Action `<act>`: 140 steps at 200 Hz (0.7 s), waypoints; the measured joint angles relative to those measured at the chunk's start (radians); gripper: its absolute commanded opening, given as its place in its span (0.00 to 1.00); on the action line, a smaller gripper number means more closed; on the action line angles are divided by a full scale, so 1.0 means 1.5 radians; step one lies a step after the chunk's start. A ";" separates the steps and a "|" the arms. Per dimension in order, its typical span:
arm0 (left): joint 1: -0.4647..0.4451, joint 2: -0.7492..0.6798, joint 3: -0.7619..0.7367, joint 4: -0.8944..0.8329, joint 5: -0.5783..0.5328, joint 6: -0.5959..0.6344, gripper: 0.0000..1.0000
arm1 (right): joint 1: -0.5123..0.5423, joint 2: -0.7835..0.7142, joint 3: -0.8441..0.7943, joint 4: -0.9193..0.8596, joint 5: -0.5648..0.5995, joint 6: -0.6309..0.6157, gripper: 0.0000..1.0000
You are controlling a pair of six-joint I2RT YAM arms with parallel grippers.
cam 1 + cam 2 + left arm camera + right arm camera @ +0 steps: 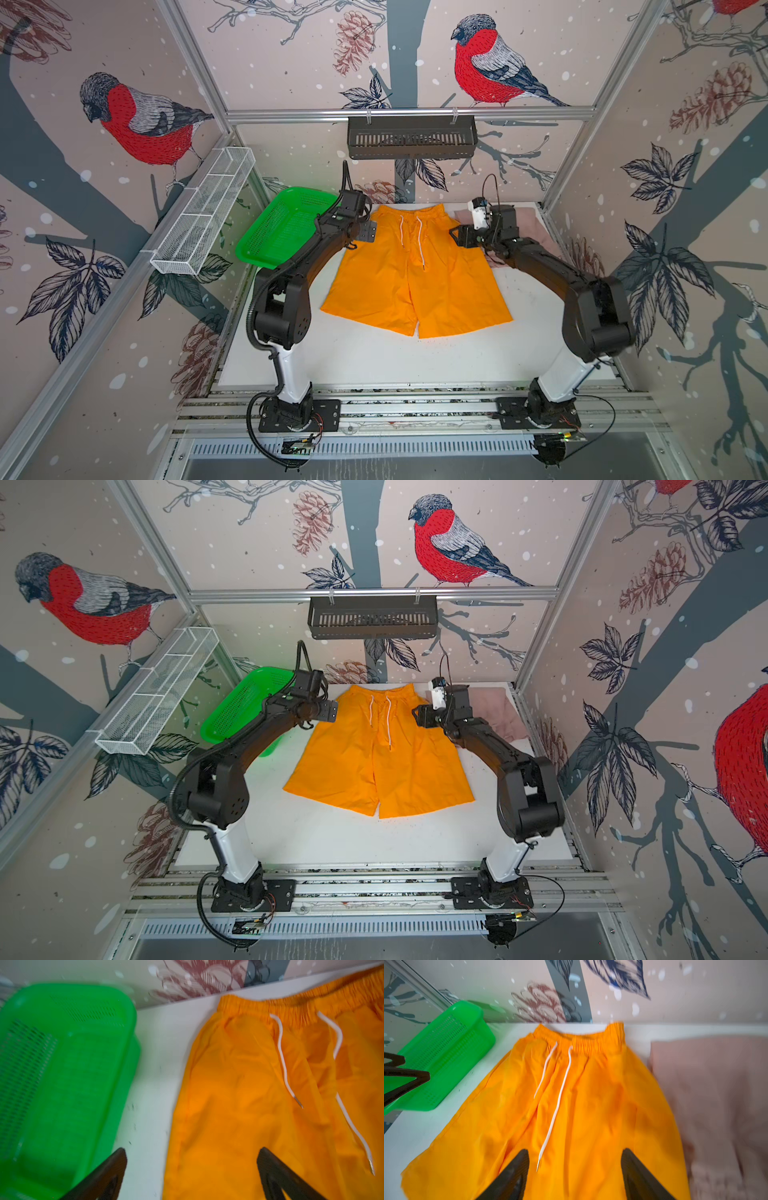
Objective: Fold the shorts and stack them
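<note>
— Where are the thin bright orange fabric shorts [415, 282]?

— Spread flat in the middle of the white bench [415, 365]. The gathered elastic waistband is at the far edge and the two legs point to the near side. The white drawstring [563, 1084] lies loose down the front.

— And the other pair?

— The dusty pink fabric shorts [536, 232] lie at the far right, just beside the orange ones. The right arm partly covers them, so I cannot tell how they are folded.

— What are the claws doing?

— The left claw [192, 1151] is released, with its fingers wide apart and nothing between them. It is at the left waist corner of the orange shorts. In its wrist view one finger shows over the bench and the other over orange cloth. The right claw [575, 1150] is also released and empty, at the right waist corner.

— Anything on the left?

— A green plastic mesh basket [278, 228] sits tilted at the far left, apart from the orange shorts.
</note>
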 measured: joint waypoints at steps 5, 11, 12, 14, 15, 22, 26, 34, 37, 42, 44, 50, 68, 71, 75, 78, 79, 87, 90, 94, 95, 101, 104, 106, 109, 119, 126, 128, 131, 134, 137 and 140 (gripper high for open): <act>0.000 -0.021 -0.035 0.002 0.012 -0.010 0.98 | 0.003 -0.025 -0.035 -0.009 0.007 0.009 0.73; -0.001 -0.048 -0.080 0.001 0.031 -0.025 0.98 | 0.005 -0.053 -0.078 -0.013 0.018 0.022 0.73; -0.001 -0.051 -0.085 0.002 0.033 -0.027 0.98 | 0.006 -0.056 -0.082 -0.013 0.019 0.023 0.73; -0.001 -0.059 -0.099 0.003 0.041 -0.032 0.98 | 0.008 -0.066 -0.096 -0.013 0.025 0.028 0.73; -0.001 -0.064 -0.108 0.003 0.045 -0.035 0.98 | 0.009 -0.069 -0.100 -0.013 0.026 0.030 0.73; -0.002 -0.087 -0.150 0.008 0.068 -0.049 0.98 | 0.018 -0.097 -0.139 -0.019 0.045 0.044 0.73; -0.004 -0.099 -0.174 0.010 0.083 -0.058 0.98 | 0.025 -0.111 -0.159 -0.021 0.054 0.054 0.73; -0.009 -0.117 -0.216 0.018 0.107 -0.072 0.98 | 0.049 -0.134 -0.192 -0.023 0.071 0.058 0.74; -0.012 -0.122 -0.230 0.022 0.113 -0.077 0.98 | 0.057 -0.140 -0.200 -0.024 0.076 0.065 0.74; -0.020 -0.131 -0.256 0.027 0.126 -0.086 0.98 | 0.074 -0.150 -0.214 -0.025 0.085 0.072 0.74; -0.024 -0.134 -0.266 0.030 0.131 -0.090 0.98 | 0.082 -0.154 -0.219 -0.027 0.091 0.071 0.74; -0.034 -0.142 -0.290 0.036 0.142 -0.094 0.98 | 0.102 -0.163 -0.234 -0.029 0.106 0.077 0.74; -0.068 -0.162 -0.356 0.055 0.176 -0.110 0.98 | 0.133 -0.175 -0.257 -0.034 0.145 0.096 0.74; -0.072 -0.165 -0.365 0.058 0.181 -0.112 0.98 | 0.135 -0.175 -0.259 -0.035 0.150 0.101 0.74; -0.076 -0.169 -0.377 0.062 0.184 -0.113 0.98 | 0.138 -0.173 -0.261 -0.035 0.156 0.104 0.74; -0.079 -0.171 -0.384 0.064 0.184 -0.115 0.98 | 0.139 -0.172 -0.261 -0.036 0.160 0.104 0.75; -0.081 -0.172 -0.387 0.066 0.185 -0.116 0.98 | 0.140 -0.170 -0.261 -0.036 0.162 0.104 0.75; -0.092 -0.177 -0.406 0.078 0.191 -0.121 0.98 | 0.145 -0.162 -0.261 -0.033 0.170 0.104 0.75; -0.096 -0.179 -0.413 0.083 0.195 -0.124 0.98 | 0.147 -0.157 -0.261 -0.032 0.176 0.105 0.75; -0.104 -0.181 -0.422 0.089 0.200 -0.125 0.98 | 0.149 -0.152 -0.259 -0.030 0.182 0.105 0.75; -0.105 -0.181 -0.423 0.090 0.201 -0.125 0.98 | 0.150 -0.149 -0.259 -0.030 0.184 0.105 0.75; -0.117 -0.182 -0.434 0.098 0.205 -0.124 0.98 | 0.154 -0.137 -0.256 -0.030 0.191 0.104 0.75; -0.124 -0.182 -0.440 0.104 0.207 -0.126 0.98 | 0.157 -0.130 -0.253 -0.029 0.193 0.104 0.75; -0.128 -0.182 -0.444 0.107 0.209 -0.127 0.98 | 0.158 -0.125 -0.251 -0.029 0.195 0.104 0.75; -0.134 -0.182 -0.449 0.111 0.214 -0.127 0.98 | 0.160 -0.118 -0.248 -0.030 0.196 0.103 0.75; -0.153 -0.183 -0.465 0.123 0.214 -0.127 0.98 | 0.168 -0.096 -0.234 -0.030 0.201 0.100 0.76; -0.165 -0.185 -0.473 0.138 0.213 -0.127 0.98 | 0.173 -0.082 -0.222 -0.029 0.204 0.096 0.76; -0.168 -0.186 -0.475 0.142 0.213 -0.127 0.98 | 0.175 -0.078 -0.218 -0.029 0.205 0.094 0.76; -0.172 -0.186 -0.478 0.148 0.212 -0.127 0.98 | 0.176 -0.073 -0.213 -0.027 0.207 0.092 0.76; -0.178 -0.187 -0.482 0.156 0.211 -0.127 0.97 | 0.179 -0.067 -0.207 -0.025 0.208 0.086 0.76; -0.182 -0.188 -0.484 0.163 0.211 -0.127 0.97 | 0.181 -0.062 -0.202 -0.024 0.210 0.083 0.76; -0.189 -0.189 -0.488 0.170 0.210 -0.127 0.97 | 0.183 -0.057 -0.197 -0.023 0.212 0.084 0.76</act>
